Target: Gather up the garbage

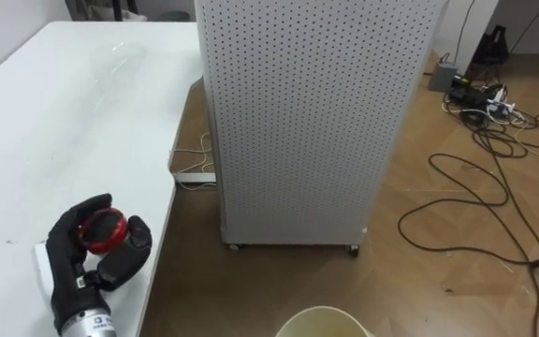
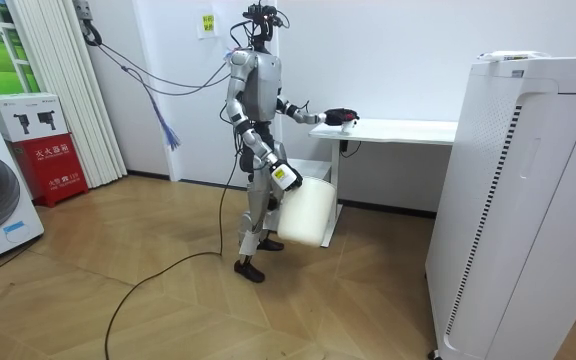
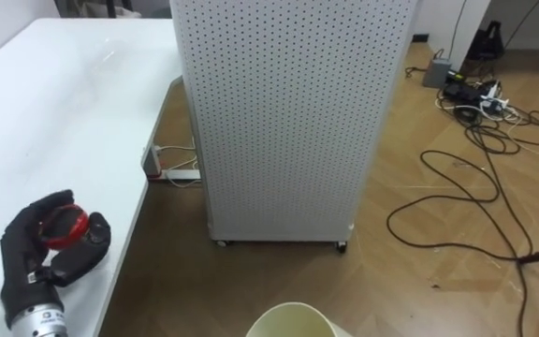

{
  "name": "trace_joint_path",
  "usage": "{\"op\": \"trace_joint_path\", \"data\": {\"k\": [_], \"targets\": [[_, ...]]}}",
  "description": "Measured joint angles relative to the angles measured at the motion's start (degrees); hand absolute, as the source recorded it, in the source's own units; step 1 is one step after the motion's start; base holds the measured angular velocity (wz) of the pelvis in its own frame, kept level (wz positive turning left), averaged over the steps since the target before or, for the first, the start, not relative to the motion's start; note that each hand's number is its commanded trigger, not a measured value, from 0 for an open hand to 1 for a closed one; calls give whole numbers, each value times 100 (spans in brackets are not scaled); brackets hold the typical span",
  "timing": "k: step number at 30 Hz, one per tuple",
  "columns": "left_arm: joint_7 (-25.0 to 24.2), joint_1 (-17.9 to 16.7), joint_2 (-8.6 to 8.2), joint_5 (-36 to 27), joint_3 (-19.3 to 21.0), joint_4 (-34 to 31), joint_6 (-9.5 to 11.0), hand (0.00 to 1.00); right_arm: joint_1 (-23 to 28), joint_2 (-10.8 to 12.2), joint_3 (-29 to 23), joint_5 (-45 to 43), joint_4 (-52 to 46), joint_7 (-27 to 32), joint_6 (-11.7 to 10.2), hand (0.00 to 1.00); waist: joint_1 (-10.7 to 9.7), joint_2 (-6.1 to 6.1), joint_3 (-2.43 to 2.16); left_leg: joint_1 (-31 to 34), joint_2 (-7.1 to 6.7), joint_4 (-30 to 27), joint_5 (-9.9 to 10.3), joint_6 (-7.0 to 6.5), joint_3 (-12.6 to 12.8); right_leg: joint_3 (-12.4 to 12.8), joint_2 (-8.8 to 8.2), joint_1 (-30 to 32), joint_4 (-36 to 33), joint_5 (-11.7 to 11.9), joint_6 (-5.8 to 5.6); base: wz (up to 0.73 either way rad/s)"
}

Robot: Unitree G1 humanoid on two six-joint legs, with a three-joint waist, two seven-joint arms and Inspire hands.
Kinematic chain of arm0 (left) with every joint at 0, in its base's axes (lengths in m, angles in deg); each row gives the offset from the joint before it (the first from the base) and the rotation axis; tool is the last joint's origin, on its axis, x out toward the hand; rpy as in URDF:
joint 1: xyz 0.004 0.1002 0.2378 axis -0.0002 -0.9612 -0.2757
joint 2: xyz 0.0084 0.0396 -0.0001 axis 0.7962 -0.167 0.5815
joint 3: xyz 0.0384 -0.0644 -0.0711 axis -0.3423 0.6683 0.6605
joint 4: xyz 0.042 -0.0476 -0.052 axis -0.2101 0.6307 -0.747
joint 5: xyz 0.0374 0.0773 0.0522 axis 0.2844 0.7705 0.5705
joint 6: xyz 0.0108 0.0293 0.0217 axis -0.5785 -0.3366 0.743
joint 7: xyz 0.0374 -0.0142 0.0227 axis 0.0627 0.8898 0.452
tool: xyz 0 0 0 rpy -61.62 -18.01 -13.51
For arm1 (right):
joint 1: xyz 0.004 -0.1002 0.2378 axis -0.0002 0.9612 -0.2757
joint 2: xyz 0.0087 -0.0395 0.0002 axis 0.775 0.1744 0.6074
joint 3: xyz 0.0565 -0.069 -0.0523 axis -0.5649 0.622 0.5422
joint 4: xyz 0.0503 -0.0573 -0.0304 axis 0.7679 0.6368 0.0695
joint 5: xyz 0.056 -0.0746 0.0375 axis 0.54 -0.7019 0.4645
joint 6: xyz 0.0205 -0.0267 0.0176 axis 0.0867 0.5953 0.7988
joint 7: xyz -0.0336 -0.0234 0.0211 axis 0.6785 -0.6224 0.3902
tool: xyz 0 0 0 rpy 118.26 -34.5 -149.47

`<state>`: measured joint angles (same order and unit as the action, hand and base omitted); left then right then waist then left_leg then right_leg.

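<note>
My left hand [image 1: 75, 257], in a black glove, rests near the front edge of the white table [image 1: 54, 140] with its fingers and thumb curled round a small round red piece of garbage [image 1: 101, 231]. The room view has that hand [image 2: 340, 118] stretched out over the table's end with the red thing in it. A white bin [image 2: 303, 210] hangs at my right side against my right hand [image 2: 286, 177]; its fingers are too small to read. The bin's pale rim [image 1: 326, 323] shows at the bottom of the eye views.
A tall white perforated cabinet on castors [image 1: 298, 122] stands close to the table's right edge. Further along the table lies a faint clear plastic item [image 1: 118, 58]. A white power strip [image 1: 195, 175] and dark cables [image 1: 494, 187] lie on the wooden floor.
</note>
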<state>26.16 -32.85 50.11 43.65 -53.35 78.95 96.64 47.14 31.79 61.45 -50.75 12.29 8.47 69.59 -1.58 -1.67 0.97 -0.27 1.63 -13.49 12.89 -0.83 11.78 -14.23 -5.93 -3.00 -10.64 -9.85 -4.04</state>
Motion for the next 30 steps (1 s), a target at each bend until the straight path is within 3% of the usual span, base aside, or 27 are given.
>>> {"op": "trace_joint_path", "data": {"k": [12,25,30], "targets": [[-578,45,2,-62,-135,0,-63,100,-26,-15,90,-4,-1,-28,83,100,-26,6,-3,110,0,-16,0,0,21,-14,-4,81,0,0,0,-1],[-976,80,-89,-57,-174,5,-435,100,-122,-13,77,-28,-1,31,166,100,-107,13,-6,107,2,-4,0,0,49,2,-3,93,2,0,0,0],[-1067,81,-90,-57,-157,5,-469,100,-135,-13,37,-64,-1,38,166,100,-109,13,-6,102,3,7,0,0,65,20,-3,102,1,0,0,0]]}}
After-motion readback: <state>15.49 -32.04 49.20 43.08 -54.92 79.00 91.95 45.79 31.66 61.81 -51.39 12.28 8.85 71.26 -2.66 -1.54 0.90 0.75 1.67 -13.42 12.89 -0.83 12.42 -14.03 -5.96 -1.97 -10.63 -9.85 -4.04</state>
